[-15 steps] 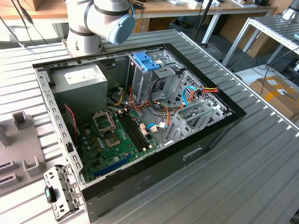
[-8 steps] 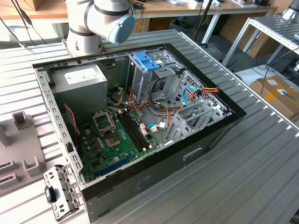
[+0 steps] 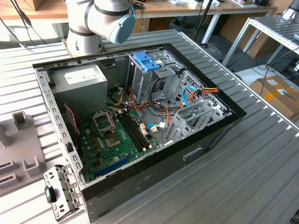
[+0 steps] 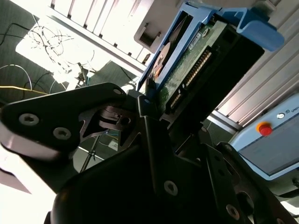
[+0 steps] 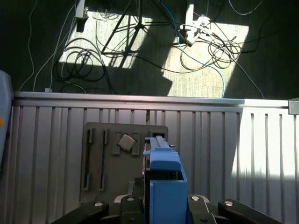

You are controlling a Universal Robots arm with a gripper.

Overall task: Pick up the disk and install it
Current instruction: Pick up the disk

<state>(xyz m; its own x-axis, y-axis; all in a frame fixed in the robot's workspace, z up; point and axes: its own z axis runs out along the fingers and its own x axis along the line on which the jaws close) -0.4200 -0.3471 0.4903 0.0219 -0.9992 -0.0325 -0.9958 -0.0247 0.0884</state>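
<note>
Second wrist view: the black fingers are pinching the disk by one end, one finger pressed against its bright blue rail, with the green circuit board and connector row facing the camera. A pale blue pendant with a red button lies behind it. In the first wrist view the disk is seen edge-on, held clear of the slatted desk. Behind it is a grey holder plate carrying a square chip, and past the desk edge is a floor strewn with cables. In the exterior view an open computer case lies on the desk, and the arm rises at eleven o'clock from it. Inside the case, a pale blue tray sits at twelve o'clock, a grey metal box with a white label at ten o'clock, and the green motherboard at seven o'clock.
</note>
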